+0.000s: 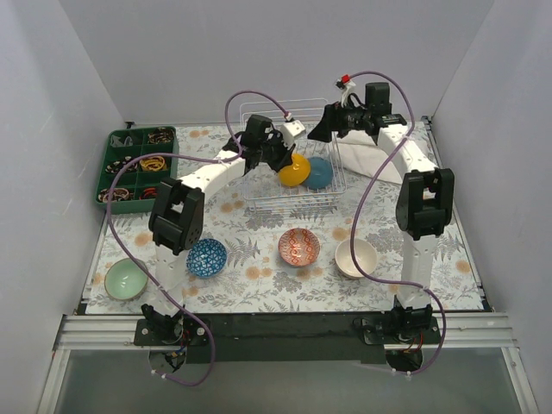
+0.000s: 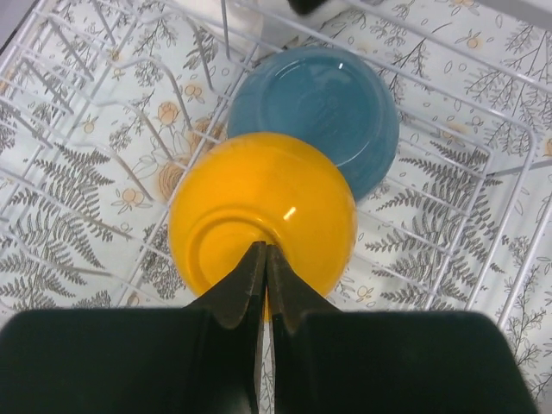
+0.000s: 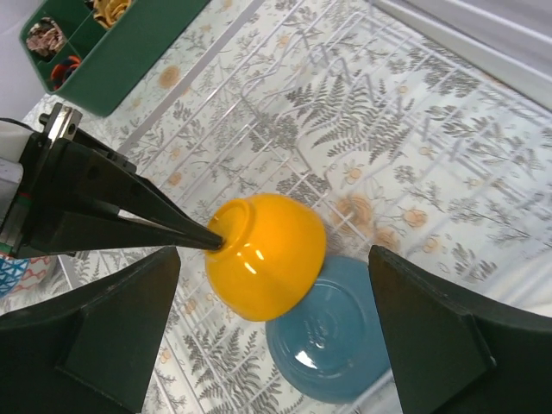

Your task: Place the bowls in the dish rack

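Just ahead of the left pincer (image 2: 263,252), which clamps its foot rim, the orange-yellow bowl (image 2: 285,194) hangs over the dish rack (image 2: 479,148).

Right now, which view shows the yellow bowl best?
Right wrist: the yellow bowl is seen whole from the side, with the left tool pinching it near its base. Left wrist shows only its underside, partly behind the tool. Top external shows it small, partly hidden by the left arm.

The left arm (image 1: 211,175) reaches forward, left fingers (image 2: 237,297) pinched together; the right fingers (image 3: 103,328) gape wide apart.
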Controlling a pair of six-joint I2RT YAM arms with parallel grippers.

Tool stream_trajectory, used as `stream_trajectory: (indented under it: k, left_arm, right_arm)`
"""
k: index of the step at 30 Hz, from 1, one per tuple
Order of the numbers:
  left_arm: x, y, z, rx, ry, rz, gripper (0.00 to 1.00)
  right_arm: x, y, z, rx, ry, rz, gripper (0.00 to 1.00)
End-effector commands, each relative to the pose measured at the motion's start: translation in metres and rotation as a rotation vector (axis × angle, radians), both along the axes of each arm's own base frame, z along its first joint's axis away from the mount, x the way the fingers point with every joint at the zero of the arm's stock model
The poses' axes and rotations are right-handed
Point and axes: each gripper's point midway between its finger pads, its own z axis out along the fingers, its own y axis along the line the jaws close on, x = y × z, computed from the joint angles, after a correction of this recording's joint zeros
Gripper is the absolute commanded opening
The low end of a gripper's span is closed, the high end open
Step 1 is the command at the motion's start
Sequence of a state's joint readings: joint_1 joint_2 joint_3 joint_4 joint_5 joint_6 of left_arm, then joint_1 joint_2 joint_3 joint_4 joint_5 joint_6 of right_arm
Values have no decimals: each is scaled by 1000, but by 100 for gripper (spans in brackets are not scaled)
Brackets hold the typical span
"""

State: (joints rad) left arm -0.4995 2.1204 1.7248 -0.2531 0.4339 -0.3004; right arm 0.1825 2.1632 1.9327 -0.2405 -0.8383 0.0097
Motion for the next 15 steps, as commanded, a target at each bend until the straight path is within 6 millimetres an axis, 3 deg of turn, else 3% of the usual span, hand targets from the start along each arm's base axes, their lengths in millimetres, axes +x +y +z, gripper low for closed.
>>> stream_trajectory:
  k: [1, 6, 15]
  left_arm:
    - [-8, -28, -1, -32, 18, -54, 0]
    - [-4, -40, -2, -42, 12, -60, 0]
    - [4, -68, 3, -78, -14, -77, 0]
  right_arm:
    - [1, -31, 24, -27, -62, -59, 99]
    - [2, -47, 25, -43, -67, -88, 99]
    - [1, -59, 27, -76, -86, -113, 99]
